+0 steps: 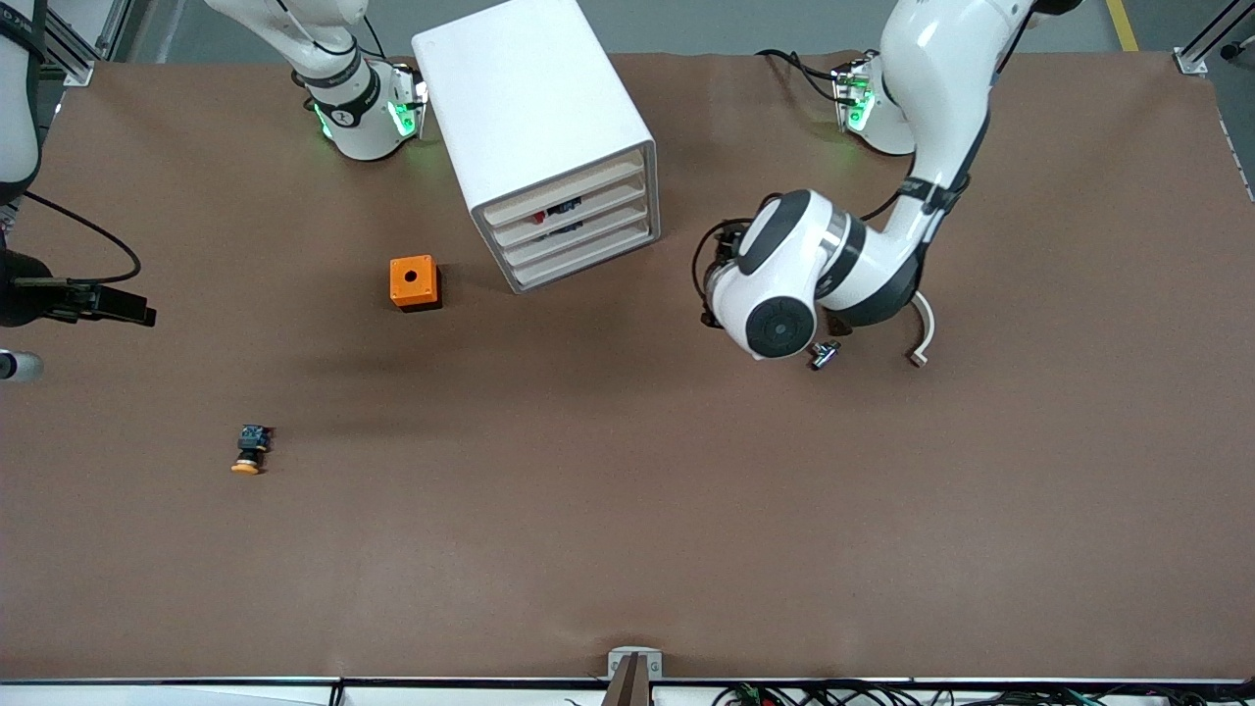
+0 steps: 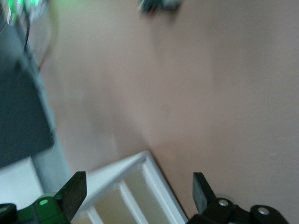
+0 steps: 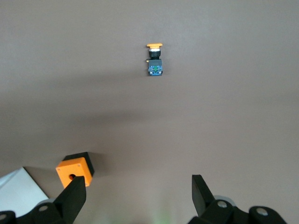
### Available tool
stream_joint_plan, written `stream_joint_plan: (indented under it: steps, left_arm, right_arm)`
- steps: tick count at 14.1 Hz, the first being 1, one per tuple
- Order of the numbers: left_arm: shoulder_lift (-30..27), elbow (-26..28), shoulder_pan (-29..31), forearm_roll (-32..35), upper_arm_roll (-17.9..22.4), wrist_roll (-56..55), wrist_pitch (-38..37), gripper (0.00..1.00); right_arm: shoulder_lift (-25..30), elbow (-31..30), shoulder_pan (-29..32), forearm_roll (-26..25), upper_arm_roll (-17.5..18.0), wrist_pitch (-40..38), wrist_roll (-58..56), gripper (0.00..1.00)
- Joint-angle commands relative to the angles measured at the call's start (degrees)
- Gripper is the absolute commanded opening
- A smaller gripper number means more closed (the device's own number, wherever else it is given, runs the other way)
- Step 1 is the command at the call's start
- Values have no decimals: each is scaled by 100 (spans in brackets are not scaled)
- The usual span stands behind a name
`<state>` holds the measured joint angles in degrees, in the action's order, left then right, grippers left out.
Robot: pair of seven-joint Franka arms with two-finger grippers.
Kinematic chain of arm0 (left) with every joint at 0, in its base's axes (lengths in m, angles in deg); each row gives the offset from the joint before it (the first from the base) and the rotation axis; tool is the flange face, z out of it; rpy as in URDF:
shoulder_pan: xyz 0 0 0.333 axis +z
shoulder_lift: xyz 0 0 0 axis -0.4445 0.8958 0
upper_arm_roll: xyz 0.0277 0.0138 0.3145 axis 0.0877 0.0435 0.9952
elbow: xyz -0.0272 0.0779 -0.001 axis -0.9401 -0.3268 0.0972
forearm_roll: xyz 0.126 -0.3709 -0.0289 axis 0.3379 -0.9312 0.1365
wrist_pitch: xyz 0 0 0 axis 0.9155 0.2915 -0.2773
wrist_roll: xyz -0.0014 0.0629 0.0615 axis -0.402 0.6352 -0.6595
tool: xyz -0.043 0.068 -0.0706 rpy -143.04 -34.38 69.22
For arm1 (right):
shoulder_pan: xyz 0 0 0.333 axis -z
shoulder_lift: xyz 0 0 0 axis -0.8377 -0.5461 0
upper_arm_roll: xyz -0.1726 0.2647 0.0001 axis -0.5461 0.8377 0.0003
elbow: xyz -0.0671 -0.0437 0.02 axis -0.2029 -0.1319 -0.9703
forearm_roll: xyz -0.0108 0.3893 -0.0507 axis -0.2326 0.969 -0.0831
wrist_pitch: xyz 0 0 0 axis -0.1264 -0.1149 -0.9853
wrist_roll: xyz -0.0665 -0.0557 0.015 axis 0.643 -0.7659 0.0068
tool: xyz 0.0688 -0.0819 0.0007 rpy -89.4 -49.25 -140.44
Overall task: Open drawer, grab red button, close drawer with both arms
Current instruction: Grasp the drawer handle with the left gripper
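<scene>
Your cabinet (image 1: pixel 534 108) stands at the top middle of the front view, all four drawers shut. The drawer (image 1: pixel 564 188) is the uppermost. The button (image 1: pixel 537 217) shows only as a red speck just below that front; you cannot tell which tray holds it.

Your left end effector (image 2: pixel 140 196) hangs over the desk (image 1: pixel 627 510) just beside the drawer fronts, fingers apart, empty. Your right end effector (image 3: pixel 138 196) waits at mid-height on the right arm's edge of the front view, fingers apart, empty. An orange box (image 1: pixel 414 281) sits beside the cabinet, and an orange-capped button (image 1: pixel 251 449) lies lower in the frame.
</scene>
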<state>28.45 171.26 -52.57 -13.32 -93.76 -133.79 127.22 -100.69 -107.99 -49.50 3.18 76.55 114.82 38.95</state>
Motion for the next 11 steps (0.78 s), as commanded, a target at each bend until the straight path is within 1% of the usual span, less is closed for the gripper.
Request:
stream_joint_plan:
  steps: [1,2,3,4,5,6,7,8,10,11]
  left_arm:
    - [310,-248,42,-1134,31,-461,-125,95]
    - [398,-240,51,-1539,40,-618,-143,95]
    - [521,-257,16,-1952,40,-1011,-126,89]
    - [635,-266,-2,-2270,40,-1328,-117,74]
    - [714,-266,-19,-2516,40,-1523,-117,66]
    - [733,-248,-37,-2615,40,-1612,-117,58]
    - [794,-240,-141,-2616,31,-1778,-143,56]
    - [855,-248,-238,-2624,31,-1989,-143,54]
    - [1005,-266,-336,-2746,31,-2122,-143,54]
    - [1049,-257,-397,-2852,31,-2122,-143,50]
  right_arm:
    - [51,47,-282,25,50,-140,1202,100]
    - [60,30,-423,77,58,-149,1677,100]
    - [60,21,-598,139,58,-149,2152,100]
    - [60,21,-765,209,58,-149,2766,100]
    - [60,21,-906,366,58,-132,3311,100]
    - [51,21,-977,637,58,-97,3778,100]
    - [51,29,-995,840,58,-79,4191,100]
    - [51,30,-1039,842,58,-88,4448,100]
    - [51,30,-1127,825,50,-88,4521,100]
    - [51,30,-1188,816,50,-70,4573,100]
